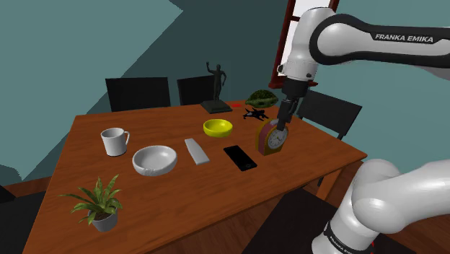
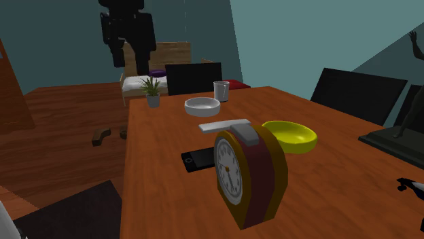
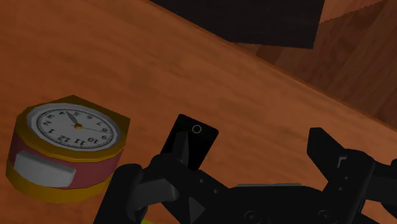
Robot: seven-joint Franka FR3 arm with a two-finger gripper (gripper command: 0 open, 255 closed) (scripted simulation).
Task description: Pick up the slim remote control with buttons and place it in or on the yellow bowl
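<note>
Two slim flat bars lie side by side on the brown wooden table (image 1: 310,155). One is a glossy black slab (image 1: 240,157) with a small ring at one end. The other is the light grey remote control (image 1: 196,151), drawn plain, with no buttons that I can make out.

The remote sits at the centre of the shoulder view, just below the yellow bowl (image 1: 218,128) and apart from it. It lies flat between a pale grey bowl (image 1: 154,159) on its left and the black slab on its right. Its long axis runs nearly up and down the frame, leaning slightly to the lower right, with the broader end lower. In the second exterior view it lies almost straight across the frame, behind the top of a maroon and gold arched clock (image 2: 248,176).

The all-black gripper (image 1: 283,128) hangs over that clock at centre right. In the wrist view its fingers (image 3: 331,156) stand wide apart, clasping nothing.

A white mug (image 1: 114,141) stands at the left and a small potted plant (image 1: 97,202) at the lower left. A dark figurine (image 1: 216,86) stands at the upper centre. Black chairs (image 1: 137,92) ring the table. Teal walls and a wooden floor lie beyond.
</note>
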